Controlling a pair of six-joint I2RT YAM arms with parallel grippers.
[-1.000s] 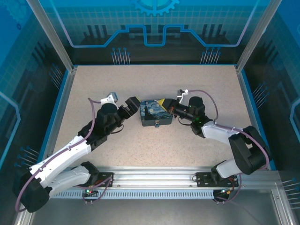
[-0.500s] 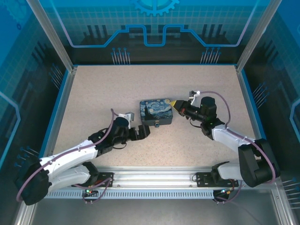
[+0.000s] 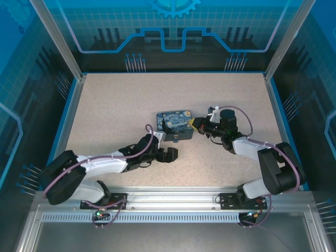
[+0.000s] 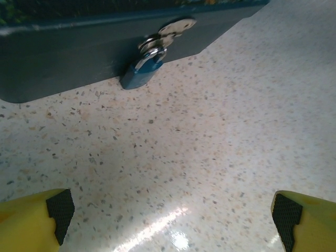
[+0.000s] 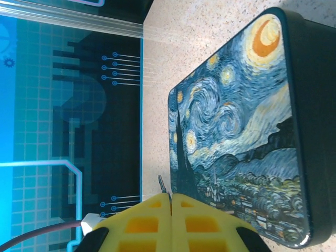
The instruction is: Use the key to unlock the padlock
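Wide-open, empty left gripper [image 4: 173, 212] had swung to the swirl-printed blue box's [image 3: 174, 122] 6 o'clock, poised to steady the small blue metal padlock [image 4: 140, 73]; right gripper [image 5: 170, 198] pinched the thin dark key [image 5: 163, 185].

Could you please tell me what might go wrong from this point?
The key barely pokes from the shut right pincer, so it may twist or slip on contact. The padlock hangs unheld on the box; with the left pincer open and apart from it, it could swing away from the key.
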